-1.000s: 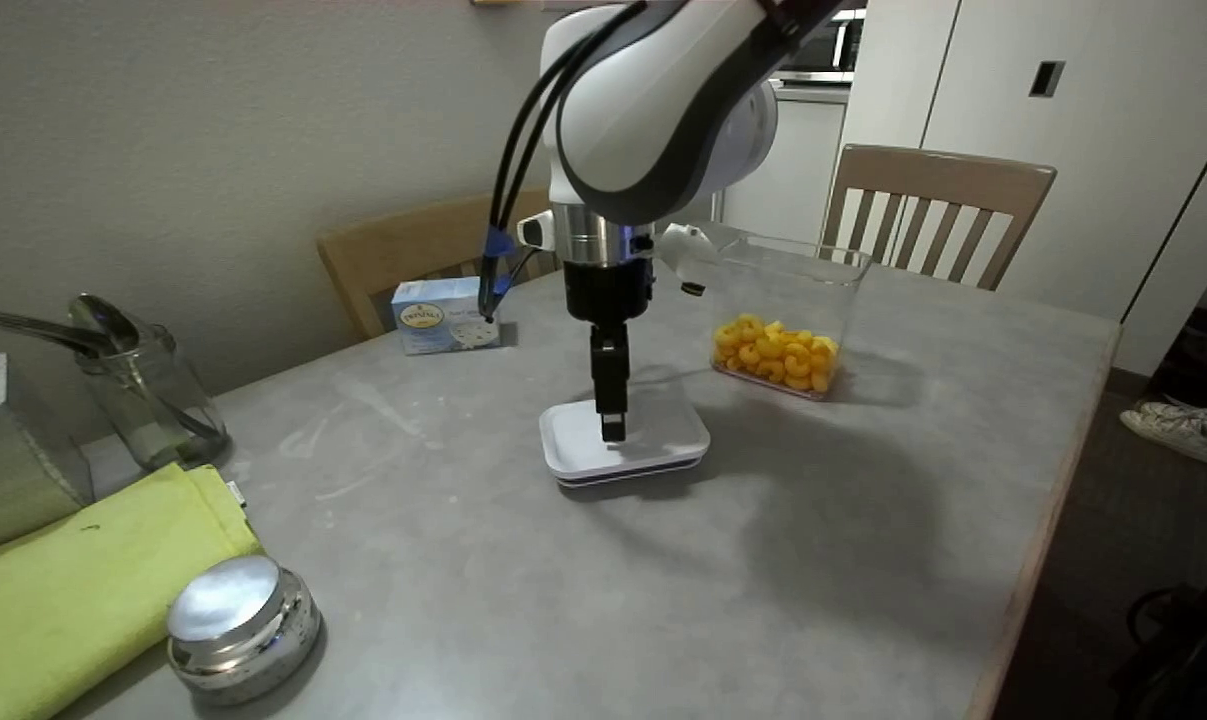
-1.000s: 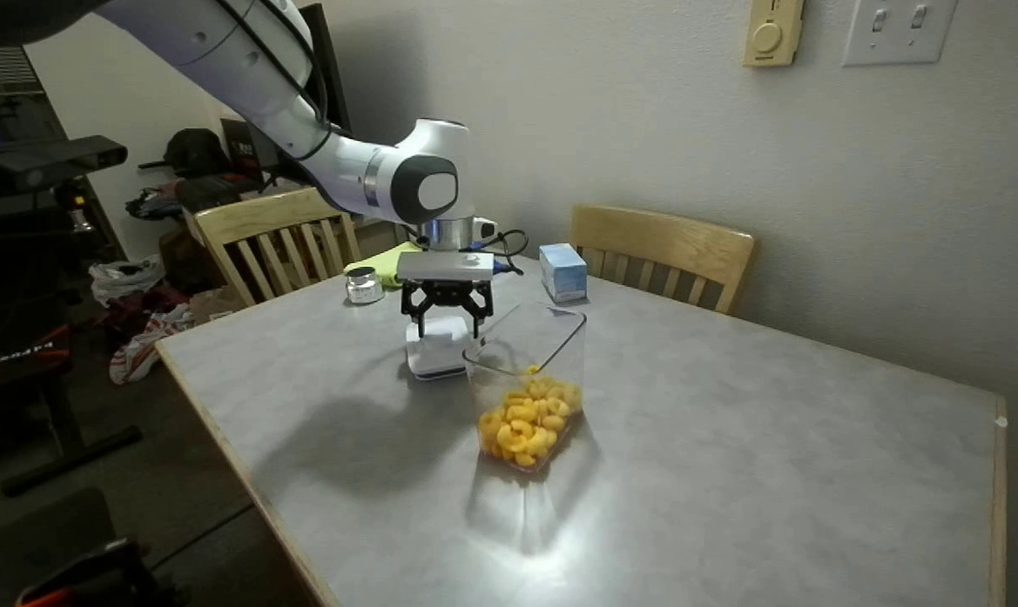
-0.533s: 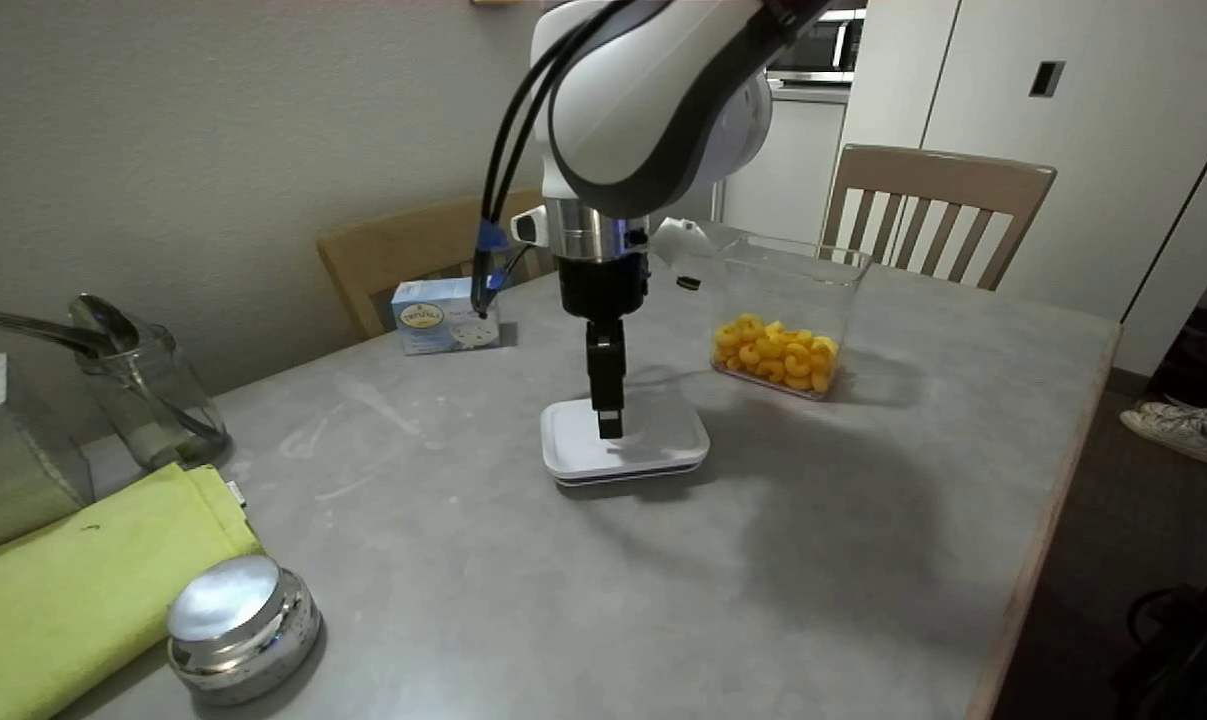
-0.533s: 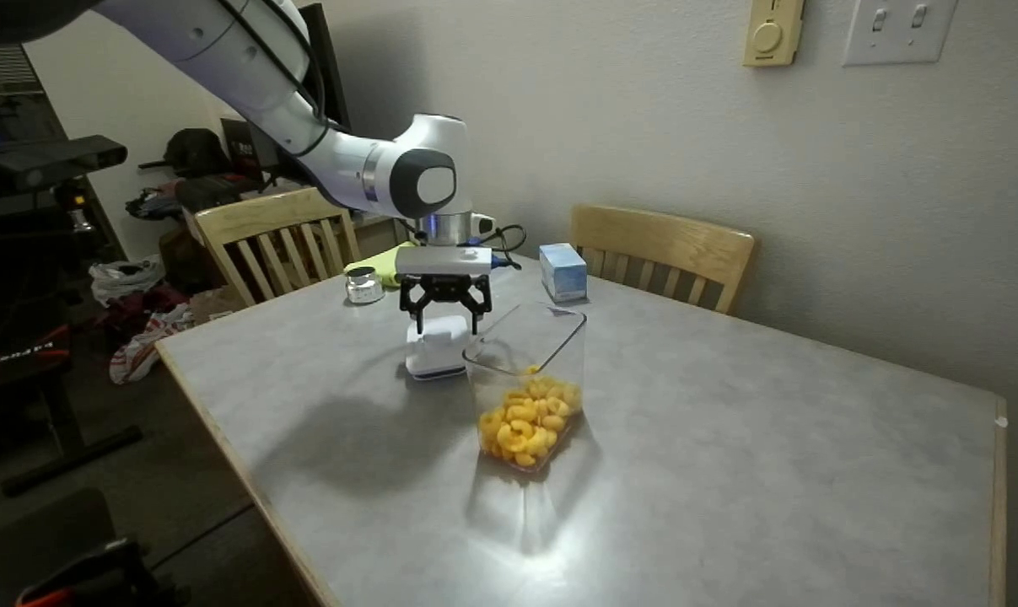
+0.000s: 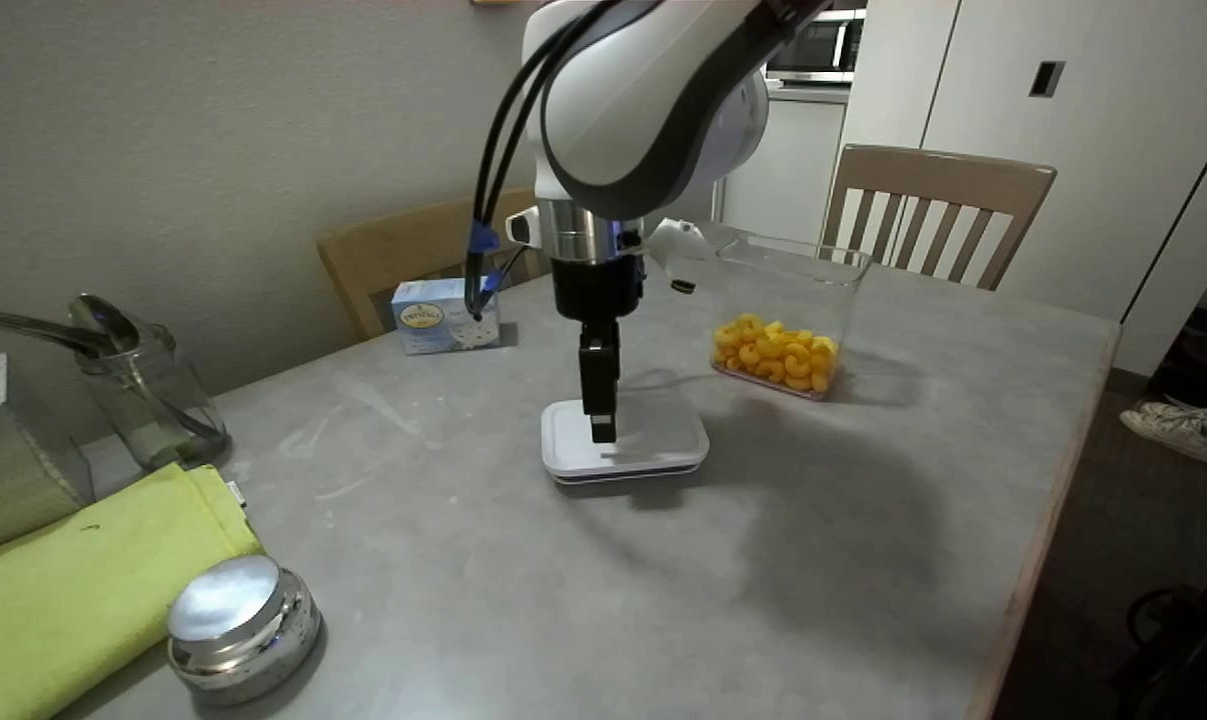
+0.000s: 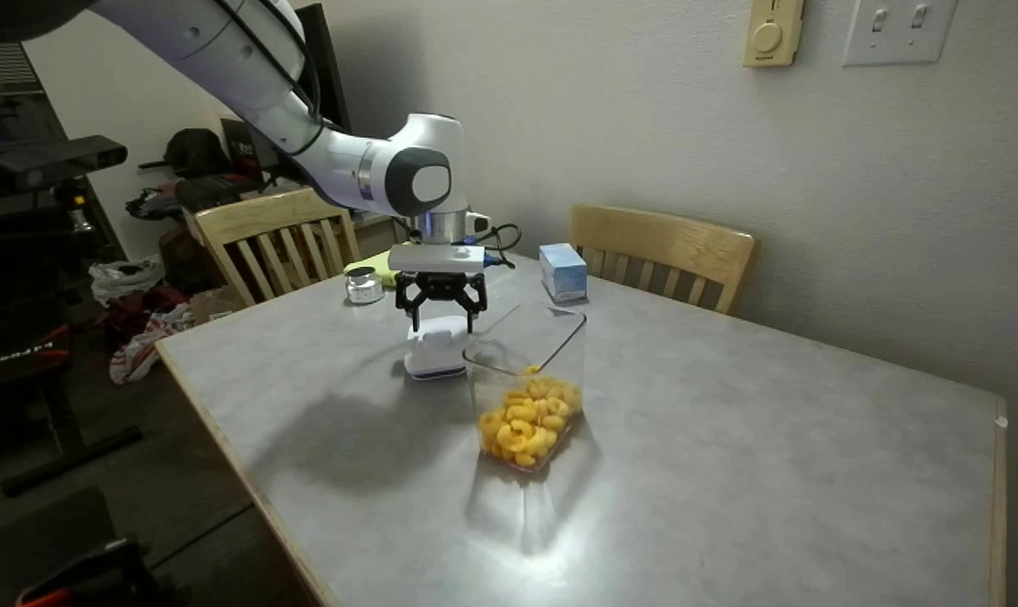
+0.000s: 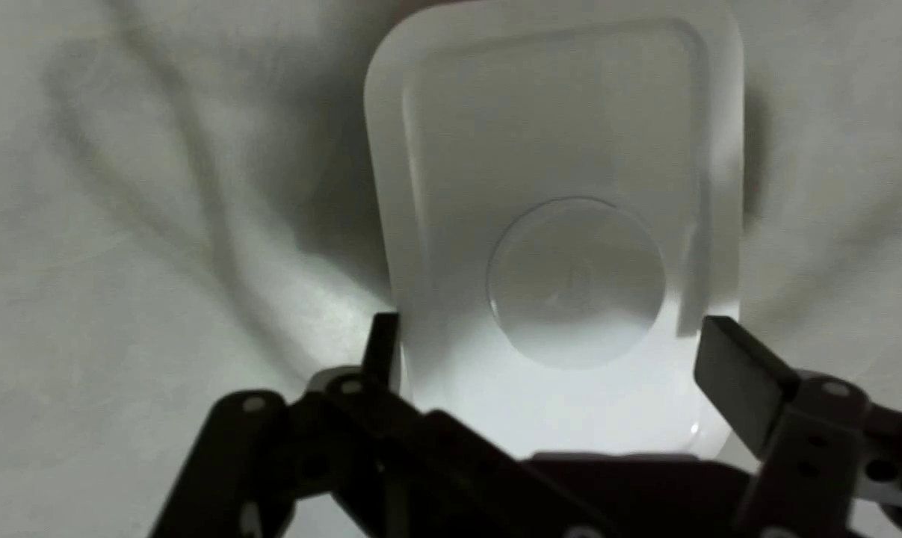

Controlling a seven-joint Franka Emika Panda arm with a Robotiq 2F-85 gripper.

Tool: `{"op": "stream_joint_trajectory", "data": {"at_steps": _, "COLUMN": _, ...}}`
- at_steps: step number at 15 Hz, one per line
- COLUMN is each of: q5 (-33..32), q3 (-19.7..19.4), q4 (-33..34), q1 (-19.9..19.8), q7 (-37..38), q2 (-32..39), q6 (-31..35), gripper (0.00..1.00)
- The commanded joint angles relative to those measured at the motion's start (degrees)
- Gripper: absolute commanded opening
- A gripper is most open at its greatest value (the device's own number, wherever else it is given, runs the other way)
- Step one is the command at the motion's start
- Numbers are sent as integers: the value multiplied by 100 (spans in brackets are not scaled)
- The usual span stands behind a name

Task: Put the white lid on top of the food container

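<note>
White rounded-rectangle plastic lid (image 7: 559,224) lies flat on the grey, wood-trimmed table (image 6: 770,472), well in from its edges. Dark band shows under its rim in an exterior view. Circle outlined on its upper face; raised or sunken, cannot tell.

Long axis: runs up and down the wrist view, leaning a little, near a right angle to the spread of the black two-finger gripper (image 6: 443,327). Aslant to the table's edges. In an exterior view it lies left to right, one short end toward the folded yellow cloth (image 5: 113,570) at the left of the table, the opposite end toward the wood-trimmed right edge.

Clear, open-topped plastic container (image 5: 798,300), yellow-orange food pieces (image 5: 773,352) in its bottom, stands upright apart from the lid, past that right end and nearer the table's far edge.

Gripper hangs over the lid, pointing down. Jaws spread wide, about matching the lid's breadth. Fingers (image 7: 746,385) stand at the two long sides, on the half of the lid farther from the container; the larger share of the lid reaches out beyond them, toward the container's side. Fingertips near the lid's top; touching or just clear, cannot tell.
</note>
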Motion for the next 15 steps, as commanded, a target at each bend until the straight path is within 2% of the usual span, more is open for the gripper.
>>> {"op": "stream_joint_trajectory", "data": {"at_steps": 1, "q5": -81, "q3": -40, "q4": -164, "q1": 41, "q7": 155, "q2": -122, "q6": -55, "gripper": 82}}
{"op": "stream_joint_trajectory", "data": {"at_steps": 2, "q5": -80, "q3": -38, "q4": -184, "q1": 41, "q7": 174, "q2": -128, "q6": -50, "gripper": 74}}
{"op": "stream_joint_trajectory", "data": {"at_steps": 5, "q5": -81, "q3": -39, "q4": -214, "q1": 43, "q7": 216, "q2": -150, "q6": -40, "gripper": 62}}
{"op": "stream_joint_trajectory", "data": {"at_steps": 7, "q5": -82, "q3": -42, "q4": -237, "q1": 48, "q7": 246, "q2": -169, "q6": -30, "gripper": 63}}
{"op": "stream_joint_trajectory", "data": {"at_steps": 8, "q5": -84, "q3": -45, "q4": -252, "q1": 50, "q7": 261, "q2": -176, "q6": -20, "gripper": 55}}
{"op": "stream_joint_trajectory", "data": {"at_steps": 9, "q5": -86, "q3": -48, "q4": -263, "q1": 52, "q7": 271, "q2": -181, "q6": -16, "gripper": 38}}
{"op": "stream_joint_trajectory", "data": {"at_steps": 10, "q5": -89, "q3": -51, "q4": -266, "q1": 54, "q7": 279, "q2": -188, "q6": -8, "gripper": 37}}
{"op": "stream_joint_trajectory", "data": {"at_steps": 11, "q5": -93, "q3": -55, "q4": -266, "q1": 58, "q7": 293, "q2": -199, "q6": 0, "gripper": 30}}
{"op": "stream_joint_trajectory", "data": {"at_steps": 12, "q5": -96, "q3": -60, "q4": -265, "q1": 60, "q7": 304, "q2": -200, "q6": 4, "gripper": 26}}
{"op": "stream_joint_trajectory", "data": {"at_steps": 15, "q5": -101, "q3": -77, "q4": -234, "q1": 63, "q7": 347, "q2": -198, "q6": 22, "gripper": 26}}
